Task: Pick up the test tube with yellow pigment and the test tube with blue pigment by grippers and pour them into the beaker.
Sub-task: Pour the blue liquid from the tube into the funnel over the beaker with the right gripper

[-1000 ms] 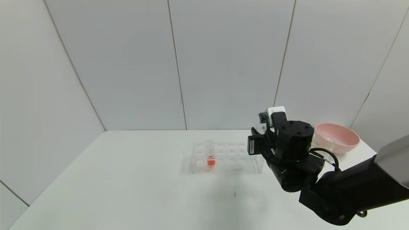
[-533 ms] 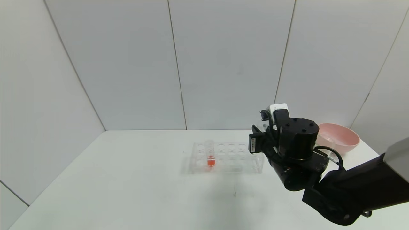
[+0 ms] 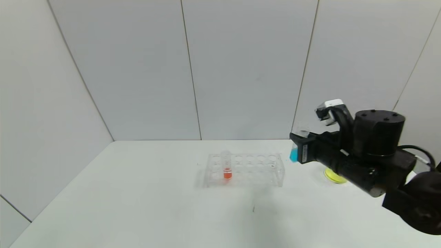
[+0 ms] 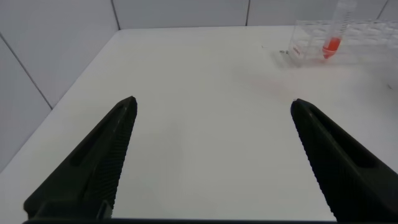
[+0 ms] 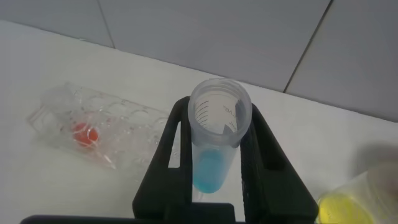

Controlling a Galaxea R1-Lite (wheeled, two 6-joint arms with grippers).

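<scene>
A rack [image 3: 244, 170] is set on the desk [image 3: 137, 206] near the middle of its far edge, with one tube [image 3: 226, 165] stood upright in a hole at its left end. To the rack's right, the test tube with blue pigment [image 3: 295, 148] is held above the desk in the right claw [image 3: 299, 148]. The beaker [image 3: 333, 175] is placed further right, toward the desk's right edge, partly hidden behind the arm.

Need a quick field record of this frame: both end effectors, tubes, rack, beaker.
right end effector: shut on the small clear test tube with blue pigment, held upright above the table, right of the rack
left end effector: open, empty, low over bare table
clear many-holed rack: on the table, holds one clear tube with red-orange liquid
clear beaker: holds yellow liquid, partly hidden behind the right arm
yellow test tube: not seen
</scene>
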